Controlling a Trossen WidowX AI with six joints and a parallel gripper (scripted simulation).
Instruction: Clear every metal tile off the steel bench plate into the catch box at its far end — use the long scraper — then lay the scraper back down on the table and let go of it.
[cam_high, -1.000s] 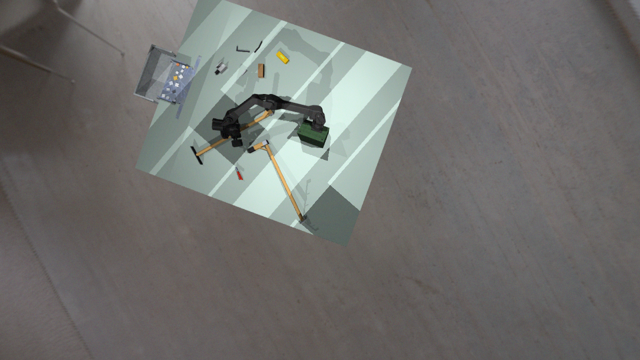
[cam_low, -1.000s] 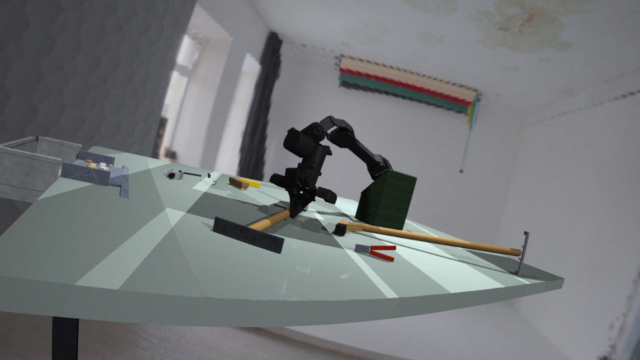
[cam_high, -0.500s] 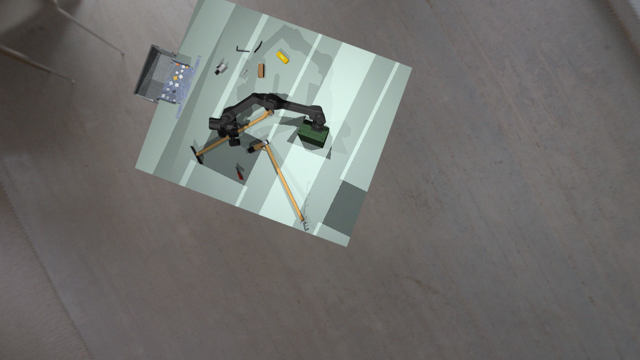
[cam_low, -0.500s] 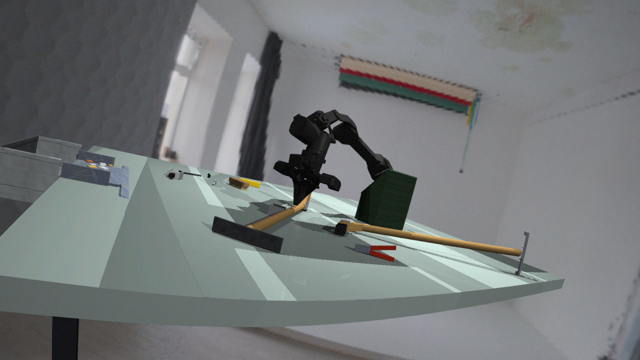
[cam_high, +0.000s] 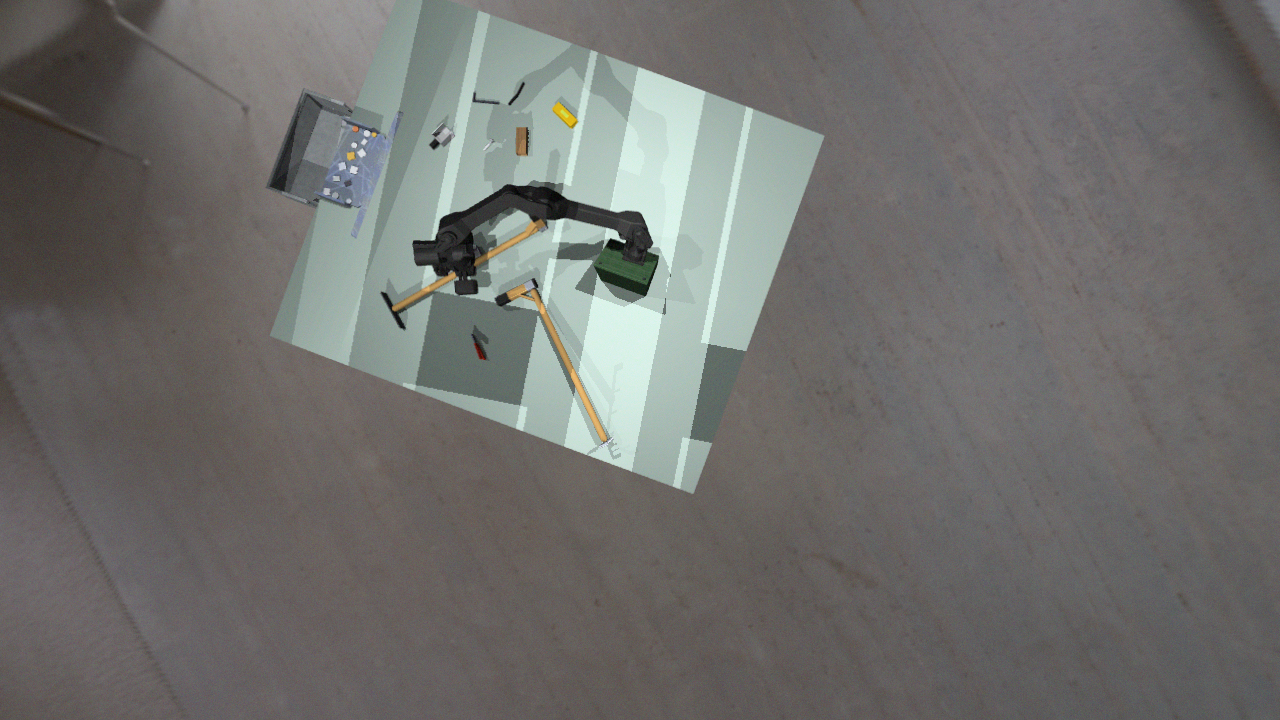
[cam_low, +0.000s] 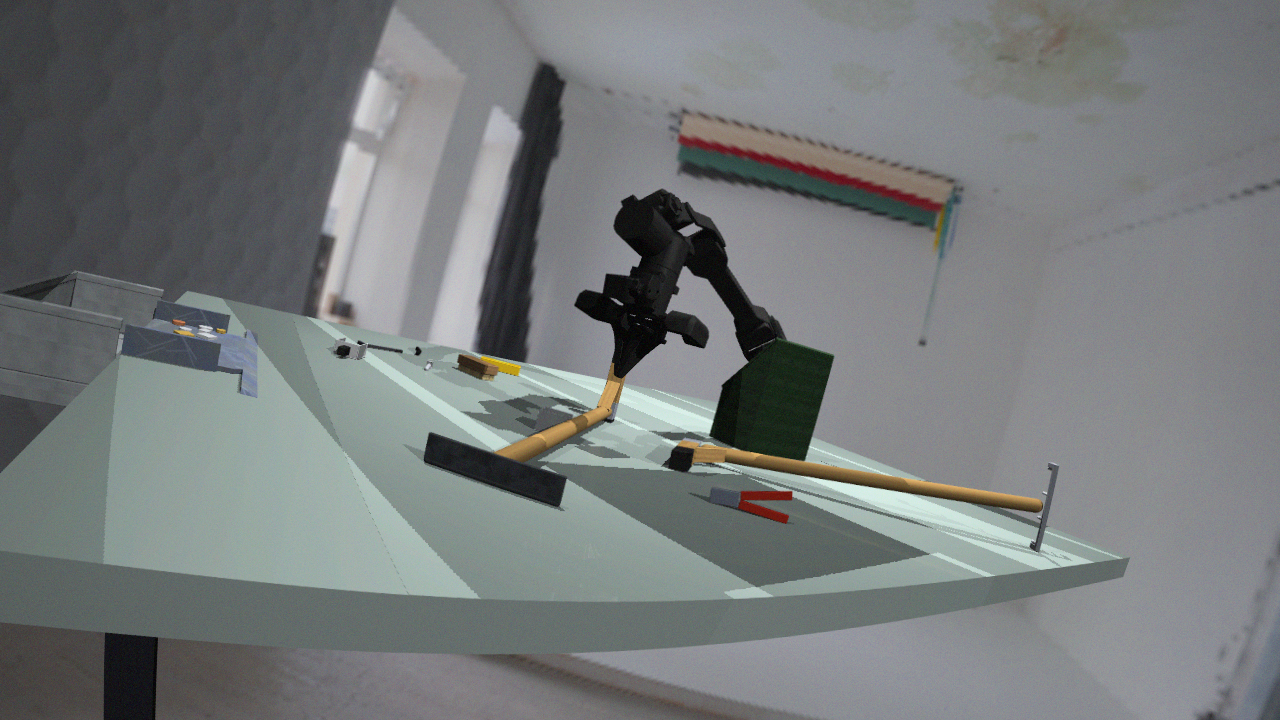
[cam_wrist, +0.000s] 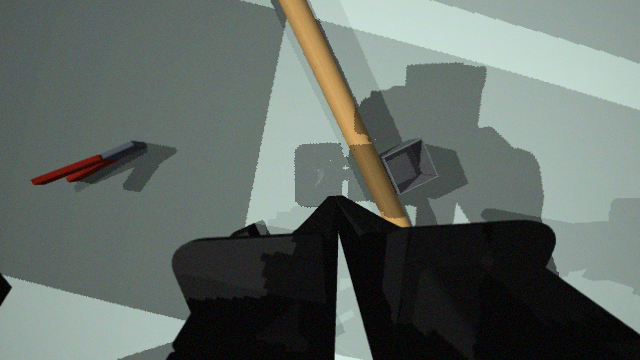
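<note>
The long scraper (cam_high: 505, 245) (cam_low: 546, 438) (cam_wrist: 327, 75) lies under and beside the gripper (cam_high: 458, 265) (cam_low: 619, 374) (cam_wrist: 336, 197), whose fingers are fully closed with nothing between them; whether they touch the handle I cannot tell. Lowering or sweeping them shut could shove or roll the scraper instead of gripping it. Well apart from the gripper, tiles (cam_high: 350, 155) (cam_low: 204, 329) remain on the bench plate (cam_high: 380, 156) (cam_low: 237, 349), before the catch box (cam_high: 290, 165) (cam_low: 62, 331).
</note>
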